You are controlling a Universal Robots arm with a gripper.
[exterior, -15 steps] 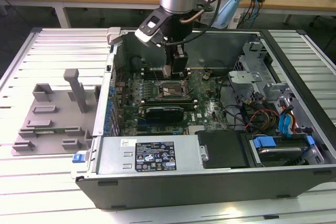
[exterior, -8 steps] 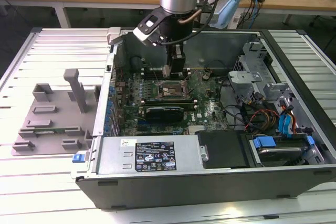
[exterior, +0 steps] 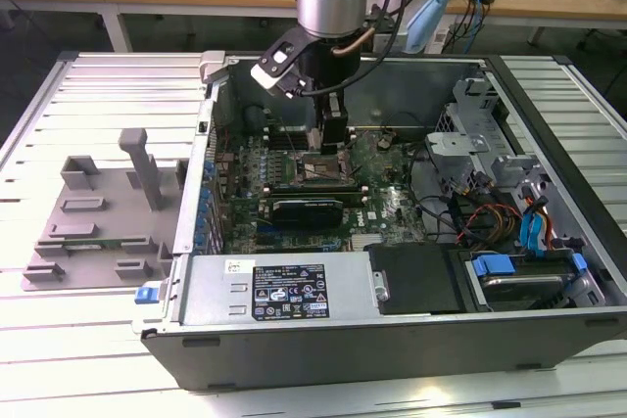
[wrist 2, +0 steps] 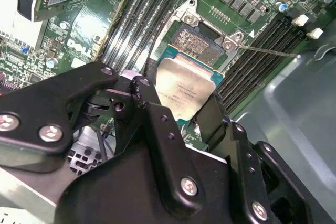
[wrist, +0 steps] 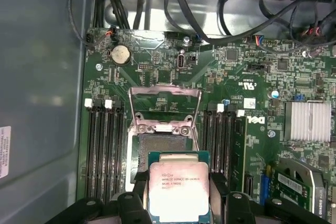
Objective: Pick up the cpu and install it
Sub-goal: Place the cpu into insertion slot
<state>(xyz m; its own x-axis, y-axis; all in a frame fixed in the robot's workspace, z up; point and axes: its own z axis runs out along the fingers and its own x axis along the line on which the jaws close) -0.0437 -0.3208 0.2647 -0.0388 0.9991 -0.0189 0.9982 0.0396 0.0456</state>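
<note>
The cpu (wrist: 178, 186), a flat square chip with a silvery top, is held by two opposite edges between the black fingers (wrist: 139, 188) of my gripper (wrist: 178, 195). It hangs just above and partly over the open socket (wrist: 160, 148) on the green motherboard, whose metal load frame (wrist: 165, 109) is flipped up. In the second wrist view the cpu (wrist 2: 186, 88) sits tilted over the socket (wrist 2: 193, 43) with the gripper (wrist 2: 181, 98) shut on it. In the exterior view the gripper (exterior: 328, 139) reaches down into the computer case (exterior: 549, 124), over the middle of the board.
Memory slots (wrist: 105, 145) flank the socket on both sides. A finned heatsink (wrist: 310, 121) and an expansion card (exterior: 309, 210) lie nearby. Cables (wrist: 199, 19) run along the board's edge. A grey plastic tray (exterior: 98, 212) stands outside the case at the exterior view's left.
</note>
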